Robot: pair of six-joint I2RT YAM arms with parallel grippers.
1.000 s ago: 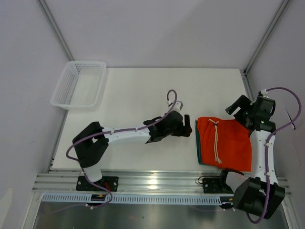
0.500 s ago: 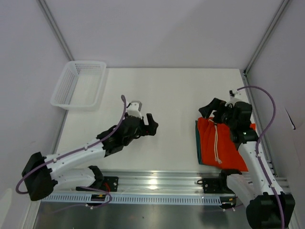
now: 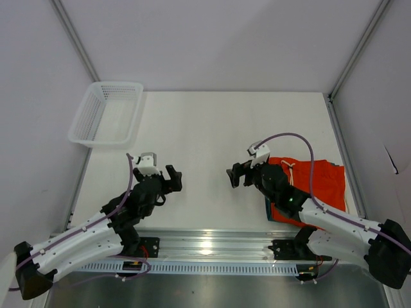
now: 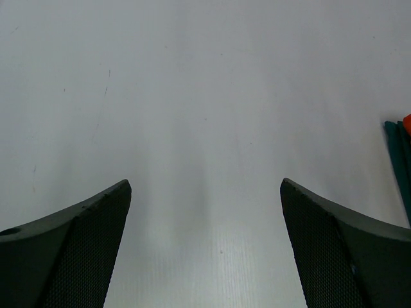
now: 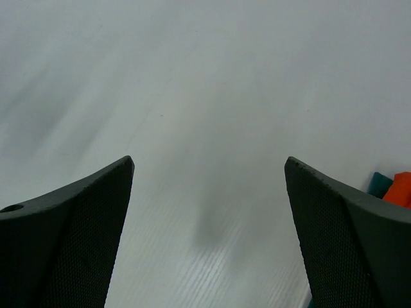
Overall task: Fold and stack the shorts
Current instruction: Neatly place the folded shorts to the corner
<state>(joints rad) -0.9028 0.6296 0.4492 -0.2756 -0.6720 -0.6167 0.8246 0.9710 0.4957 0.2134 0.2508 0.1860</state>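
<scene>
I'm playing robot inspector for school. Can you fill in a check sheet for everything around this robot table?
Surface: white table, a few faint marks.
Job's things: orange shorts folded, lying on teal shorts, right side.
Clutter: white mesh basket at far left corner, nothing seen inside.
Grippers: left gripper open, holding nothing; right gripper open, holding nothing, just left of the shorts.
Cables: purple cable arches over the right arm; another runs along the left arm.
Surroundings: pale walls, metal rail at near edge.

Robot lab cell: white table [image 3: 205, 128], aluminium rail [image 3: 212, 242], plain enclosure walls [image 3: 212, 38].
</scene>
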